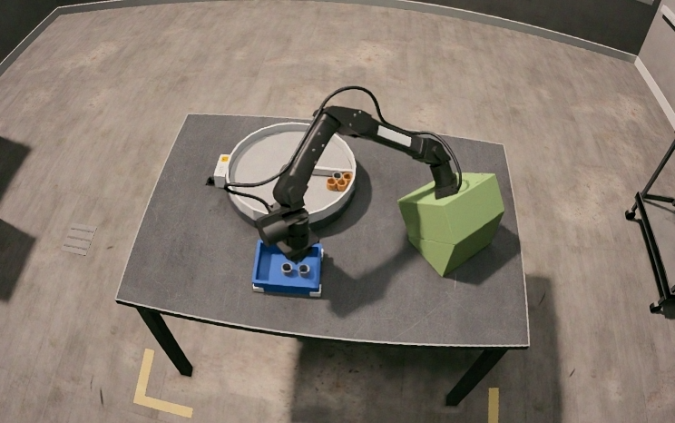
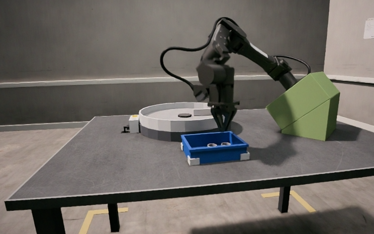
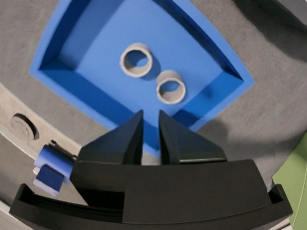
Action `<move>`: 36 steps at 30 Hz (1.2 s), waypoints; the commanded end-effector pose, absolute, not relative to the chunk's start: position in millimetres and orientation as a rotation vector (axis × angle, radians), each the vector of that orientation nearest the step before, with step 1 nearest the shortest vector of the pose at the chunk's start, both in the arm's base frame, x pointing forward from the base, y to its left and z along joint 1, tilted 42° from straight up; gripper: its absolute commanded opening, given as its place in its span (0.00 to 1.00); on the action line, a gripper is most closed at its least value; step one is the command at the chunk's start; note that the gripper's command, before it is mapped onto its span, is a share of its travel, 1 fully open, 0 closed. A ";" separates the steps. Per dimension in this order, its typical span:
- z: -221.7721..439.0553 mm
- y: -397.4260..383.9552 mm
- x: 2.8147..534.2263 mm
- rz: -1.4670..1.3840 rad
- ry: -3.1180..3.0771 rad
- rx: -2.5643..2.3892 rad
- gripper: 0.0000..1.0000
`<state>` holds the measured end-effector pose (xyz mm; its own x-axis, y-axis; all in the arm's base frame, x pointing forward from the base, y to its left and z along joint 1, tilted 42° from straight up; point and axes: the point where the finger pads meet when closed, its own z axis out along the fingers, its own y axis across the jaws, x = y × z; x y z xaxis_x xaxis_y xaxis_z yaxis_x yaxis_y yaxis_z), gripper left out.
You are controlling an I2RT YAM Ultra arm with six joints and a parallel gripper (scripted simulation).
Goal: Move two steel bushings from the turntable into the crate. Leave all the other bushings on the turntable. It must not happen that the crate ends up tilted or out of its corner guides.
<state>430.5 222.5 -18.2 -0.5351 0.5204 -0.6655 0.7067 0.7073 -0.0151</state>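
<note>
floor [image 1: 149, 74]: grey concrete (yellow tape marks) | walls [image 2: 82, 41]: dark grey | table [image 2: 82, 165]: grey top, blk legs

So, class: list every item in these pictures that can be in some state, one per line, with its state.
Hand: slightly open, empty, above the crate's edge.
Crate: upright, holds two bushings.
Steel bushings: two, upright, side by side in the crate.
Orange bushings: clustered on the turntable.
Turntable: carries the orange cluster and one grey bushing.
</note>
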 end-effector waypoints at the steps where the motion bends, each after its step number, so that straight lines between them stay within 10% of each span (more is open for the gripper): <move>1: -2.0 238.2 414.4 -0.397 2.270 0.914 0.14; 36: 14.6 249.0 404.5 -0.393 2.274 0.915 0.14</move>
<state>409.1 235.0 4.9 -0.5430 0.5138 -0.6642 0.7172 0.6952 -0.0487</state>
